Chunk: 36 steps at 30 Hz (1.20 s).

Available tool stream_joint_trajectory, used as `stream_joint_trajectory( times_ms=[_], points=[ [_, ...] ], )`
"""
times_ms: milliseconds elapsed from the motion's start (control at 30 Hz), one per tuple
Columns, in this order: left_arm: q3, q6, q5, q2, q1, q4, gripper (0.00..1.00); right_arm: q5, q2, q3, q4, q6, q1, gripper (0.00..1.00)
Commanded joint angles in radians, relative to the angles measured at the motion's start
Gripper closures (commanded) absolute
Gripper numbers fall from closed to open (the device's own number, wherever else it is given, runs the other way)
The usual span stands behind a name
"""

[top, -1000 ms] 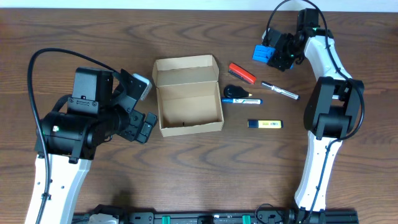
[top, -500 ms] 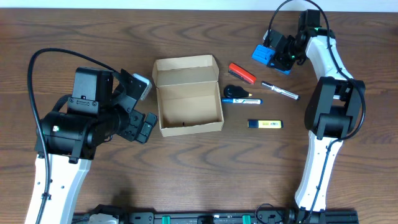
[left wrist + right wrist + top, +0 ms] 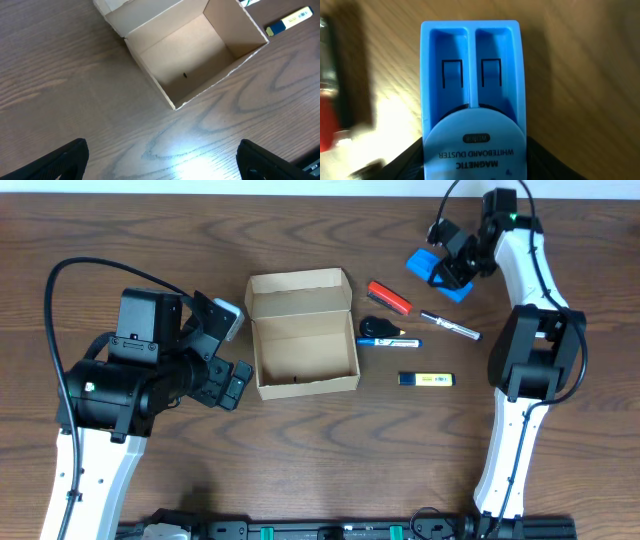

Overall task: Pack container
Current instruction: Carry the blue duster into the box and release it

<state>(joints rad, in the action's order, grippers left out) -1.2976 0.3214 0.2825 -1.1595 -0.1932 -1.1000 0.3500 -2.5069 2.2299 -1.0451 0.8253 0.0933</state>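
"Brown wood table (image 3: 330,450), and the biggest thing on it is the container (image 3: 303,340), middle-left. How does it look?"

"Tan cardboard, open at the top, with the lid flap (image 3: 297,285) folded back on the far side. It looks empty apart from a dark speck on the floor."

"Which arm is nearer?"

"The left. The left gripper (image 3: 167,161) hangs just beside the box's left wall, fingers spread wide, holding nothing. The right gripper (image 3: 455,262) has the load, though: its fingers are closed on the blue duster (image 3: 472,85), far back on the right."

"Which way from that claw?"

"The box lies to its left and nearer the robot, beyond the red stapler (image 3: 389,297). The duster's long axis runs straight out from the fingers. I'd judge the box mouth is wide enough either way."

"And the small things?"

"A black marker (image 3: 450,327), a blue pen (image 3: 388,341) and a yellow-and-black stick (image 3: 426,379) lie on the table right of the box."
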Motion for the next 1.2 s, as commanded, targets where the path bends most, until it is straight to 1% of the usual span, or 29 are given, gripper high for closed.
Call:
stream_joint_trajectory(
  times_ms=[0,133,200,400,500,667,833,967,1033,1167],
  points=[
    [-0.013,0.012,0.006,-0.003,0.003,-0.004,0.05,0.081,0.047,0.142,-0.075,-0.048,-0.022,0.52],
    [-0.013,0.012,0.006,-0.003,0.003,-0.004,0.05,0.092,0.103,0.259,-0.191,-0.052,-0.065,0.53],
    [-0.013,0.012,0.006,-0.003,0.003,-0.004,0.05,0.092,0.138,0.286,-0.227,-0.055,-0.100,0.54],
    [-0.013,0.012,0.006,-0.003,0.003,-0.004,0.05,0.096,0.240,0.291,-0.296,-0.063,-0.240,0.55],
    [-0.013,0.012,0.006,-0.003,0.003,-0.004,0.05,0.095,0.260,0.291,-0.331,-0.062,-0.323,0.55],
    [-0.013,0.012,0.006,-0.003,0.003,-0.004,0.05,0.082,0.264,0.290,-0.396,-0.061,-0.466,0.59],
    [-0.013,0.012,0.006,-0.003,0.003,-0.004,0.05,-0.055,0.263,0.288,-0.444,-0.056,-0.597,0.60],
    [-0.013,0.012,0.006,-0.003,0.003,-0.004,0.05,-0.128,0.262,0.259,-0.476,-0.042,-0.661,0.60],
    [-0.013,0.012,0.006,-0.003,0.003,-0.004,0.05,-0.115,0.262,0.222,-0.481,-0.041,-0.676,0.61],
    [-0.013,0.012,0.006,-0.003,0.003,-0.004,0.05,-0.061,0.262,0.113,-0.484,0.030,-0.699,0.63]
  ],
)
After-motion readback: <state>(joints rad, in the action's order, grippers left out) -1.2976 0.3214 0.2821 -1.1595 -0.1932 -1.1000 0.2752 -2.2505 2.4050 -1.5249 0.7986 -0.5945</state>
